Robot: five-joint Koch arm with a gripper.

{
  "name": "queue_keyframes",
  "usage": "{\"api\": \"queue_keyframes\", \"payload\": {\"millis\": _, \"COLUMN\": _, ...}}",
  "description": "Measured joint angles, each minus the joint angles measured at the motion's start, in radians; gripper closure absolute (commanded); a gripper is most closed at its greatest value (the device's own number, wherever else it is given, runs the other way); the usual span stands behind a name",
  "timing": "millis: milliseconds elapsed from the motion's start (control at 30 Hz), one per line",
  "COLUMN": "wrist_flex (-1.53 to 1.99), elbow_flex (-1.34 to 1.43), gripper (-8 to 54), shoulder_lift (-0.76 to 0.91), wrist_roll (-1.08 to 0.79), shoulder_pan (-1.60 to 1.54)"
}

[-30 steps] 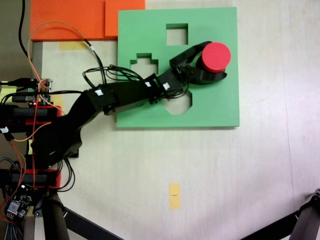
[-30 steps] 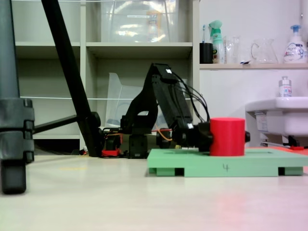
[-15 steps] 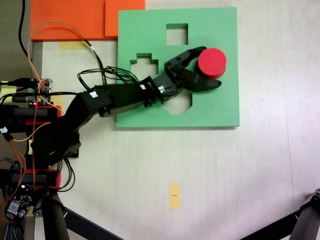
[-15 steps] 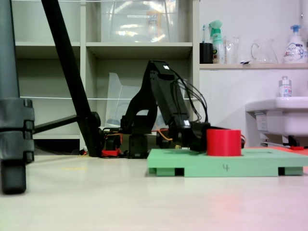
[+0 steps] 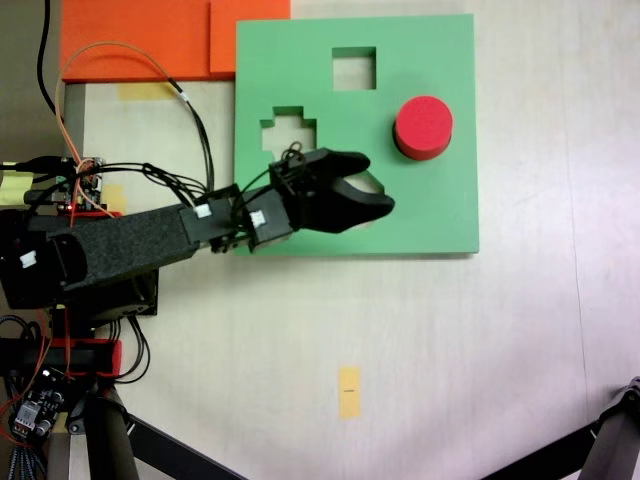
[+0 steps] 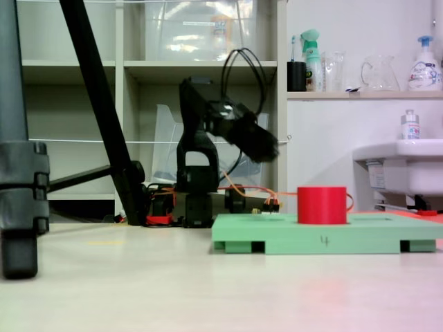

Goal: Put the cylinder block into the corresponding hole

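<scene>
Since the earlier frames the arm has released the cylinder block (image 5: 423, 123) and drawn back and upward; one second ago the gripper (image 5: 372, 193) enclosed the block, whereas it now hangs above the near edge of the green foam board (image 5: 440, 215), well apart from the block. The low fixed view shows the gripper (image 6: 271, 152) raised clear above the board (image 6: 325, 239).

The red block stands upright in the right-hand part of the board in the top-down fixed view. In the low view the block (image 6: 322, 205) projects above the board's top face but less than it did a second ago, which suggests it has dropped into the corresponding hole; the hole itself is covered by the block and cannot be checked directly. The square cut-out (image 5: 354, 68) and the stepped cut-out (image 5: 289, 128) remain empty.

The jaws stand apart, with a visible gap between the two tips and nothing held.

Step in hand, as judged: retreat after placement. The insertion appears complete or nearly so. The next move calls only for carrying the arm back toward its base (image 5: 80, 330) without brushing the board; if the block sits tilted, a downward press on its flat top would be needed.
</scene>
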Motion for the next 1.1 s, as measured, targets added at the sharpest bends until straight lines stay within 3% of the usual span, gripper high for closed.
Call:
{"api": "queue_keyframes", "payload": {"millis": 133, "wrist_flex": 0.081, "elbow_flex": 0.114, "gripper": 9.8, "shoulder_lift": 0.163, "wrist_roll": -0.276, "shoulder_pan": 0.110}}
{"api": "queue_keyframes", "payload": {"millis": 200, "wrist_flex": 0.080, "elbow_flex": 0.210, "gripper": 9.9, "shoulder_lift": 0.232, "wrist_roll": -0.529, "shoulder_pan": 0.170}}
{"api": "queue_keyframes", "payload": {"millis": 433, "wrist_flex": 0.000, "elbow_flex": 0.538, "gripper": 9.8, "shoulder_lift": 0.394, "wrist_roll": -0.811, "shoulder_pan": 0.282}}
{"api": "queue_keyframes", "payload": {"millis": 567, "wrist_flex": -0.204, "elbow_flex": 0.792, "gripper": 11.0, "shoulder_lift": 0.396, "wrist_roll": -0.828, "shoulder_pan": 0.284}}
{"api": "queue_keyframes", "payload": {"millis": 700, "wrist_flex": -0.350, "elbow_flex": 0.842, "gripper": 9.6, "shoulder_lift": 0.396, "wrist_roll": -0.827, "shoulder_pan": 0.287}}
{"api": "queue_keyframes", "payload": {"millis": 1100, "wrist_flex": 0.015, "elbow_flex": 0.842, "gripper": 11.5, "shoulder_lift": 0.396, "wrist_roll": -0.793, "shoulder_pan": 0.288}}
